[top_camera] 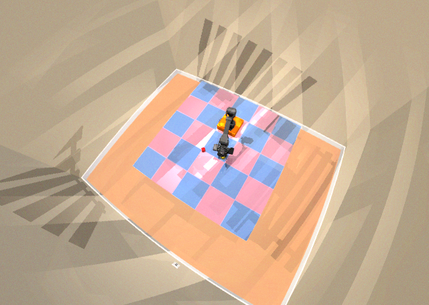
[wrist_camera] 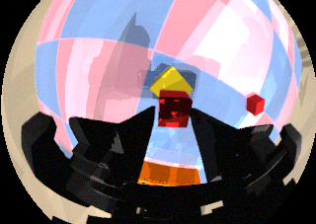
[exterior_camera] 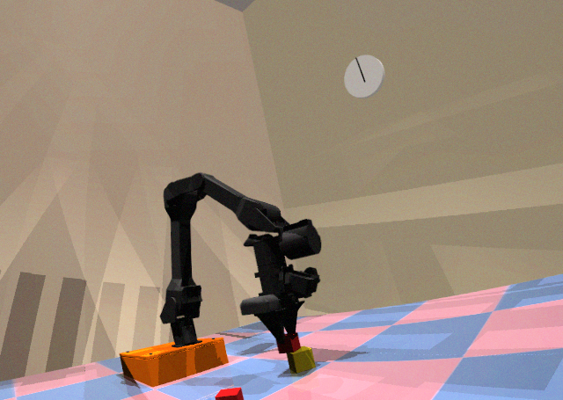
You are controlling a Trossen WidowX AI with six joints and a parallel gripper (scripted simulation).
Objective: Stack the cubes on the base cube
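The yellow base cube (top_camera: pixel 222 157) (exterior_camera: pixel 302 360) (wrist_camera: pixel 171 81) stands on the checkered mat, one corner toward the arm's base in the wrist view. One red cube (exterior_camera: pixel 289 345) (wrist_camera: pixel 174 113) sits on its top corner nearest the arm's base, overhanging it, and looks about level. My gripper (exterior_camera: pixel 287 336) (wrist_camera: pixel 173 110) is open, its fingers on either side of this red cube with a thin gap showing in the wrist view. The other red cube (top_camera: pixel 203 149) (exterior_camera: pixel 230 393) (wrist_camera: pixel 255 105) lies on the mat, off to the right in the wrist view. The contact between the stacked cubes is partly hidden.
The arm stands on an orange base block (top_camera: pixel 238 123) (exterior_camera: pixel 181 363) (wrist_camera: pixel 170 174), behind the cubes. The checkered mat (top_camera: pixel 216 201) lies on an orange table top (top_camera: pixel 194 236) with a white rim. Shadows and bright patches cross the mat.
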